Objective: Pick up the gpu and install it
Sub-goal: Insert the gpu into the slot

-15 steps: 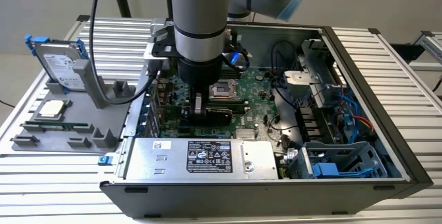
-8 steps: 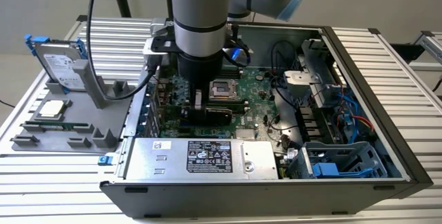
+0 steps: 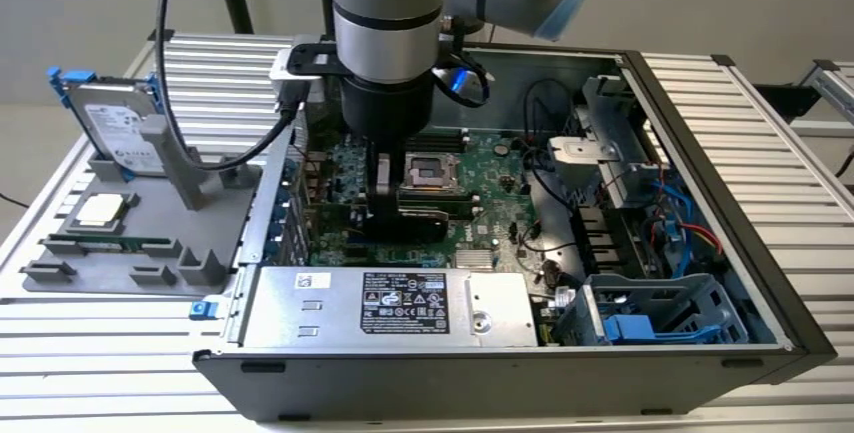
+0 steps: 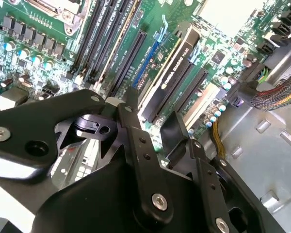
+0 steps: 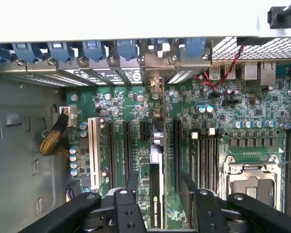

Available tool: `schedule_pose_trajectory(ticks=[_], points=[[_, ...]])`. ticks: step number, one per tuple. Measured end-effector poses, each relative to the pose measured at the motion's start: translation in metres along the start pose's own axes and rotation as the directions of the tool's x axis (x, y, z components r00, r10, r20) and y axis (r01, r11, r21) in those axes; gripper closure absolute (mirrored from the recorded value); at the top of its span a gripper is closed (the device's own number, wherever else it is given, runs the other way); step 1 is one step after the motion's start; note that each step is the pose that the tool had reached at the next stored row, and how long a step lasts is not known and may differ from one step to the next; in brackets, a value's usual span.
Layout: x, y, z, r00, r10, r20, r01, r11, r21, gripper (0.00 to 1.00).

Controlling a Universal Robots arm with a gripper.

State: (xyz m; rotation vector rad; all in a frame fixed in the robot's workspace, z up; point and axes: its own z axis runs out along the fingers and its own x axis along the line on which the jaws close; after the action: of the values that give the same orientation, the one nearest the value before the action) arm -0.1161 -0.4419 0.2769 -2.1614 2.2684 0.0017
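The fingers (image 5: 132, 180) stand apart, one on each side of the gpu (image 5: 156, 194). A gap shows between each pad and the card in both wrist views, so they straddle it without clamping it. The gripper (image 5: 160, 182) is lined up over the card's upper edge, which keeps both jaws square to its two faces.

The gpu (image 4: 177, 68) stands on edge in an expansion slot of the motherboard (image 5: 233, 145), black cooler face outward in the second wrist view. Its silver end bracket (image 5: 155, 73) meets the rear slot opening under the row of blue latches (image 5: 92, 48). It looks seated, or nearly so, since its lower edge runs level with the board. I cannot tell whether it is pressed fully home. Empty black slots (image 5: 127, 145) lie on either side of it, and the CPU socket (image 5: 250, 179) is well apart from it.

In the exterior view the arm reaches straight down into the open computer case (image 3: 787, 323), with the gripper (image 3: 400, 203) low over the board near the picture's centre. That vertical approach suits a card that enters its slot from above. The power supply (image 3: 387, 303) sits at six o'clock from the gripper. The grey holder tray (image 3: 80, 273) lies outside the case at nine o'clock, carrying the hard drive (image 3: 127, 123) with blue rails and the memory stick (image 3: 107, 244).
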Motion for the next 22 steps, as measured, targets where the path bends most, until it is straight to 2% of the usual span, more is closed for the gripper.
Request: schedule_pose_trajectory(ticks=[1, 22], points=[[0.0, 0.0, -0.0002, 1.0, 0.0, -0.0001, 0.0, 1.0, 0.0, 1.0], [0.0, 0.0, -0.0045, 1.0, 0.0, -0.0003, 0.0, 1.0, -0.0001, 1.0]])
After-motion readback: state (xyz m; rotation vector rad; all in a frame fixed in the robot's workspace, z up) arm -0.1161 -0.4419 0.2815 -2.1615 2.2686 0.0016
